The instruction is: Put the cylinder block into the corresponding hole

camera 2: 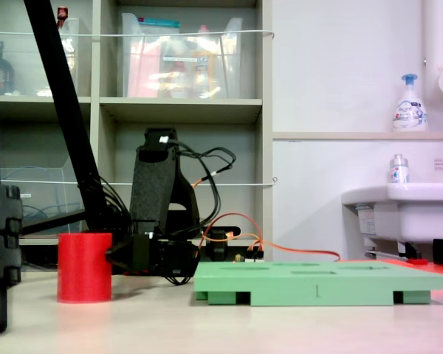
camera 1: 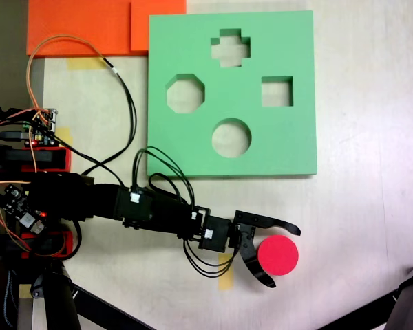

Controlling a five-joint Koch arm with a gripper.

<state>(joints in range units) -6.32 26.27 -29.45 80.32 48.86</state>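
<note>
Gripper [camera 1: 285, 255] jaws spread wide around cylinder block [camera 1: 277, 255], not clamped. Block upright on table [camera 1: 358, 227], below green board [camera 1: 193, 148], well apart from board's round hole [camera 1: 231, 137].

Cylinder [camera 1: 277, 255] on the table [camera 1: 372, 227] between the open claw [camera 1: 283, 255] tips, perhaps untouched, board [camera 1: 289, 144] beyond it, round hole [camera 1: 231, 137] in the board's near part
</note>
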